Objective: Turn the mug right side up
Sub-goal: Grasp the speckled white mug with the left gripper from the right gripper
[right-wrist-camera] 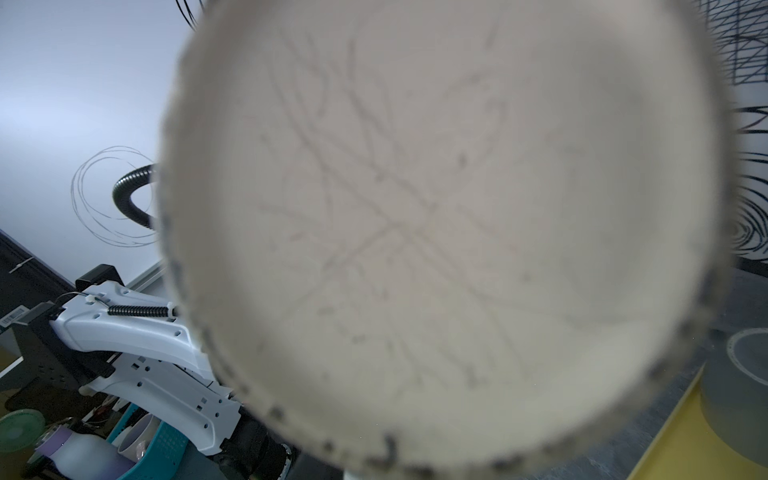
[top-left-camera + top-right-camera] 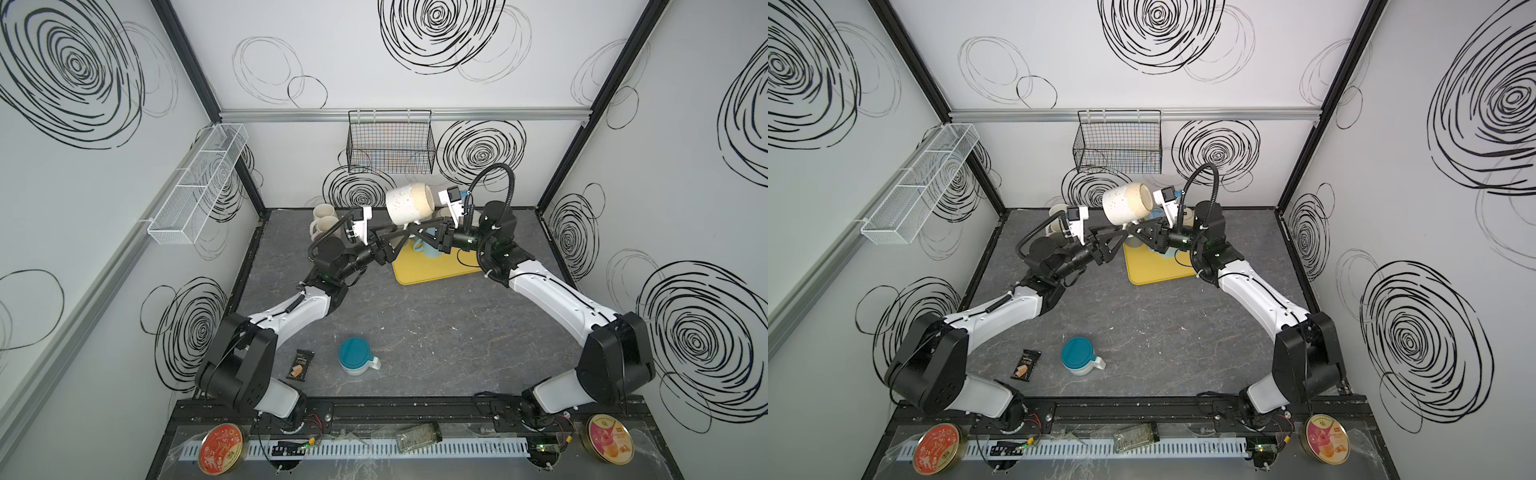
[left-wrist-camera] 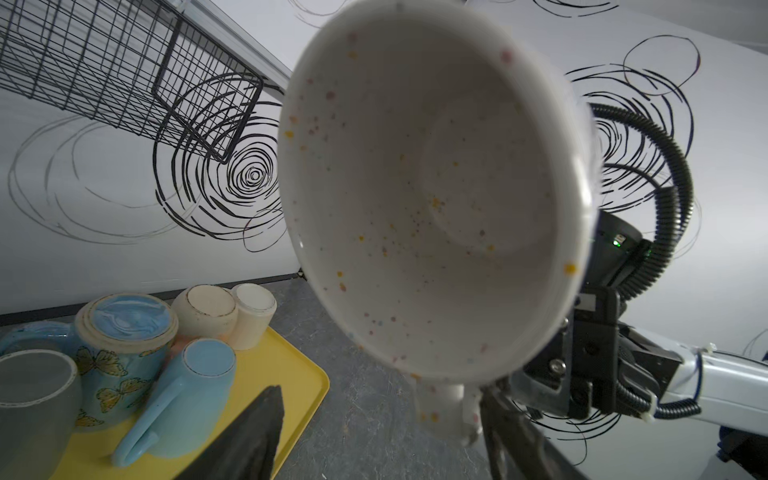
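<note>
- The grey table (image 2: 415,324) fills the lower middle of both top views, running between my two arms.
- A black wire basket (image 2: 390,141) hangs on the back wall, above the centre of the frame.
- The yellow tray (image 2: 419,272) lies just right of centre at the back of the table. At the lower left of the left wrist view it carries a cluster of cups (image 3: 124,345).
- The speckled mug (image 2: 409,203) is off the table, at the centre of both top views, above the tray's far corner.
  - It lies on its side with its handle pointing down.
  - Its mouth faces picture left, so my left wrist camera looks straight into it (image 3: 436,187).
  - Its scuffed base fills the right wrist view (image 1: 415,228).
- My right gripper (image 2: 415,230) is clamped on the handle under the mug.
- My left gripper (image 2: 398,232) has its jaws apart.
  - Its dark fingers (image 3: 249,436) sit either side of the handle.
  - I cannot tell whether they touch it.
- A teal-topped cup (image 2: 353,355) stands at lower centre.
- A dark snack packet (image 2: 300,365) lies just left of that cup.
</note>
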Motion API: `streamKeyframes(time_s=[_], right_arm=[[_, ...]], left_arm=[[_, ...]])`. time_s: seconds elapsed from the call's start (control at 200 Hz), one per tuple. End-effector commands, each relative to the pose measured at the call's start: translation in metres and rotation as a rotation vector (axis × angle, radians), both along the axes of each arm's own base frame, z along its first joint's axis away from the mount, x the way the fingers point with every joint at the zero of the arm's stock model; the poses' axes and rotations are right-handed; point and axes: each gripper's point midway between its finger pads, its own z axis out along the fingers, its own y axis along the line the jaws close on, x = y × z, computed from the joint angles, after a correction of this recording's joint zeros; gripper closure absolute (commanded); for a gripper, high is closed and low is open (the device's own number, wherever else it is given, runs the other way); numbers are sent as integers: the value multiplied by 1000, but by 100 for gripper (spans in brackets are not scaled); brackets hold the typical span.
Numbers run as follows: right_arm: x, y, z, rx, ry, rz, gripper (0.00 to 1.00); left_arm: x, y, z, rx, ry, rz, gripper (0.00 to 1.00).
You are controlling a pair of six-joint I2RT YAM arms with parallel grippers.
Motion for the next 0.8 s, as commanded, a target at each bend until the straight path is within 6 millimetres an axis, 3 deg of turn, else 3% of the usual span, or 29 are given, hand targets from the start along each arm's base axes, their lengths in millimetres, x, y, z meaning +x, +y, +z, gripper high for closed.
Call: streamKeyframes(time_s=[0.0, 0.46, 0.796], right_arm=[[-19, 2, 60, 96, -204, 62, 100], [-35, 16, 56, 89, -198, 168, 100], [-25, 23, 40, 65, -154, 194, 100]], left_arm=[[-4, -3, 28, -66, -64, -30, 24], [-14, -14, 47, -131, -68, -109, 28], [-15, -12, 57, -228, -67, -195, 59]])
